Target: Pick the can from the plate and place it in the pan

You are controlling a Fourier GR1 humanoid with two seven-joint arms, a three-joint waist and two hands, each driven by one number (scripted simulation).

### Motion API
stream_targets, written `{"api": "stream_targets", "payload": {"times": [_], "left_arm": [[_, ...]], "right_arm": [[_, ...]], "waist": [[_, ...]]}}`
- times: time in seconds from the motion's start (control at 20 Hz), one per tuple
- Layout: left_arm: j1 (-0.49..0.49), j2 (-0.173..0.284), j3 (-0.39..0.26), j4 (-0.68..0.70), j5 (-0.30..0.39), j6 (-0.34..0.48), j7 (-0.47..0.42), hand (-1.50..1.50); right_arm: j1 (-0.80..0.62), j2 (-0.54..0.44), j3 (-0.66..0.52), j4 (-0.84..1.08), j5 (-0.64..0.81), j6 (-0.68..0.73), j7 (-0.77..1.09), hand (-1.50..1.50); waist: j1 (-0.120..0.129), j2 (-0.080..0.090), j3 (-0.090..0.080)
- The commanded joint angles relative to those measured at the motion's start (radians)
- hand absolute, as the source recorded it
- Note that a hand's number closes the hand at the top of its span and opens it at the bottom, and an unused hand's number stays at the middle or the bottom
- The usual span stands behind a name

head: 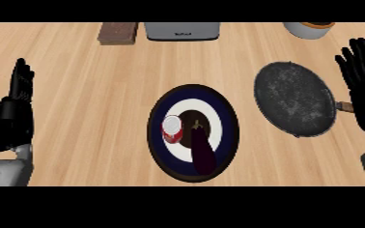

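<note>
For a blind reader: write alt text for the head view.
A red-and-white can stands on a dark-rimmed plate beside a purple eggplant; an empty black pan sits to its right on the wooden counter. The left hand and right hand rest open at the edges.

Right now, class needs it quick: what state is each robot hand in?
Left robot hand: open, holding nothing, at the left edge.
Right robot hand: open, holding nothing, beside the pan.
</note>
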Motion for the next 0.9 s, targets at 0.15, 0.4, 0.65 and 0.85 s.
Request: {"api": "stream_targets", "payload": {"times": [0.15, 0.4, 0.65, 0.85], "left_arm": [[-0.029, -0.017, -0.174, -0.059, -0.004, -0.168, 0.112, 0.00], [-0.057, -0.047, -0.249, -0.036, 0.058, -0.289, 0.175, 0.00], [-0.043, -0.044, -0.257, -0.103, 0.078, -0.306, 0.275, 0.00], [-0.081, -0.046, -0.230, -0.106, 0.078, -0.301, 0.329, 0.00]], "right_arm": [[-0.108, 0.150, 0.231, 0.121, 0.140, -0.131, 0.201, -1.50], [-0.123, -0.062, 0.422, 0.255, 0.520, -0.139, 0.302, 1.50], [-0.084, 0.340, 0.529, 0.303, 0.686, -0.551, 0.399, -1.50], [-0.151, 0.327, 0.645, 0.296, 0.765, -0.365, 0.624, -1.50]], "waist": [[0.049, 0.018, -0.006], [0.073, 0.037, -0.018], [0.028, 0.007, -0.006], [0.010, 0.007, -0.007]]}}
